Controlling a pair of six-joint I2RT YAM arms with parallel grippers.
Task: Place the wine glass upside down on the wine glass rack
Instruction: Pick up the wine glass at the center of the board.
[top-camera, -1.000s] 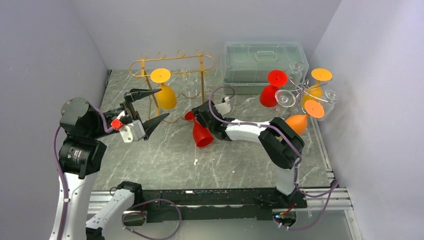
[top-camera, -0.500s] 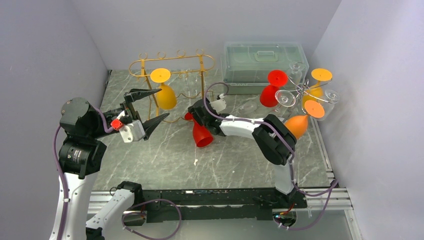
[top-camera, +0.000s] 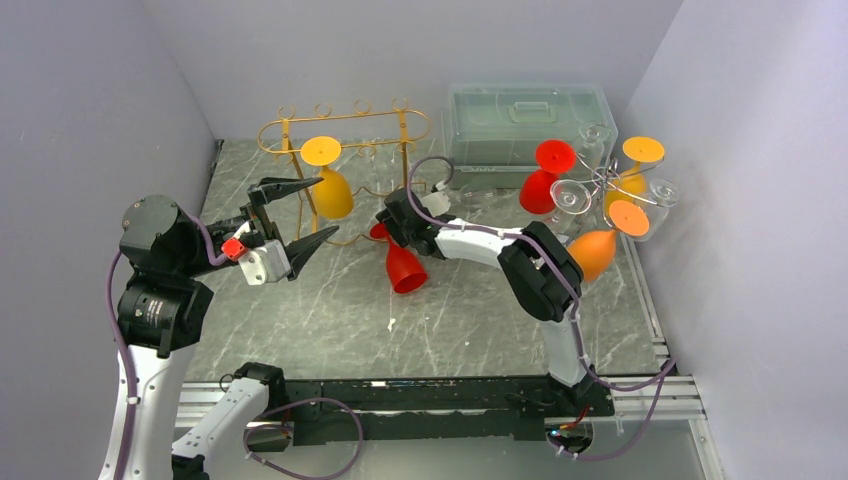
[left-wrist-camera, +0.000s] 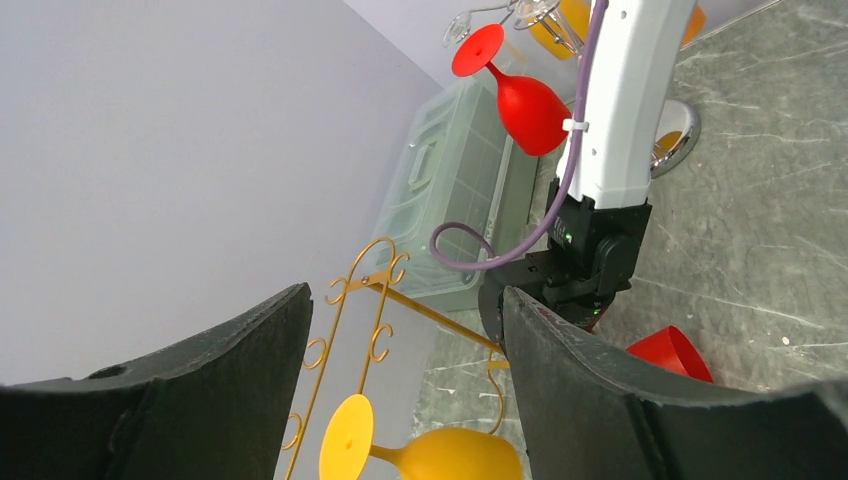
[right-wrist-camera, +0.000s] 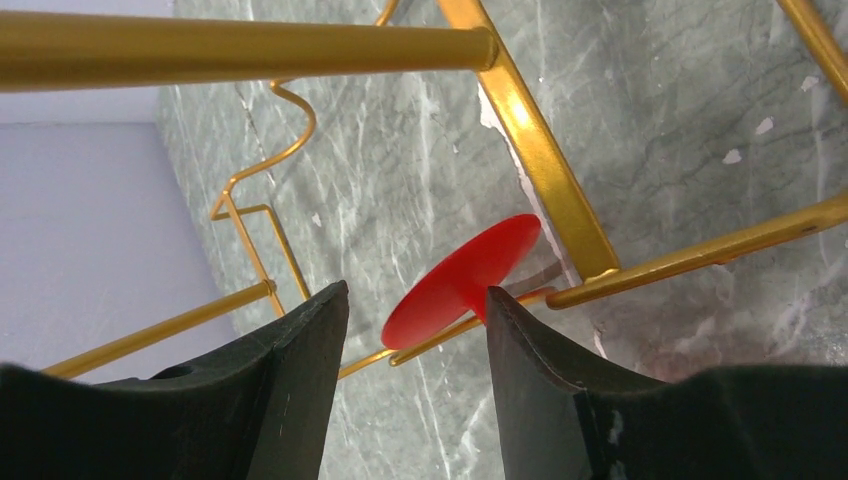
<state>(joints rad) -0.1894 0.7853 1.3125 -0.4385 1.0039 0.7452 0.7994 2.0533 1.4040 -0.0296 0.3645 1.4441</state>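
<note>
A red wine glass (top-camera: 405, 268) lies on its side on the marble table, its foot toward the base of the gold wire rack (top-camera: 345, 122). My right gripper (top-camera: 388, 222) is open at that foot. In the right wrist view the red foot disc (right-wrist-camera: 465, 280) sits just ahead of the gripper (right-wrist-camera: 415, 295), against the right finger and a low rack bar (right-wrist-camera: 530, 130). A yellow glass (top-camera: 330, 190) hangs upside down on the rack. My left gripper (top-camera: 325, 207) is open and empty, held in the air beside the yellow glass (left-wrist-camera: 450, 455).
A clear lidded box (top-camera: 525, 120) stands at the back. A wire stand (top-camera: 600, 180) at the back right holds red, orange and clear glasses. An orange glass (top-camera: 595, 245) sits by the right arm's elbow. Walls close in on both sides.
My right gripper has moved left and back along the red glass, from its stem to its foot by the rack. The glass has barely shifted. The left arm has not moved.
</note>
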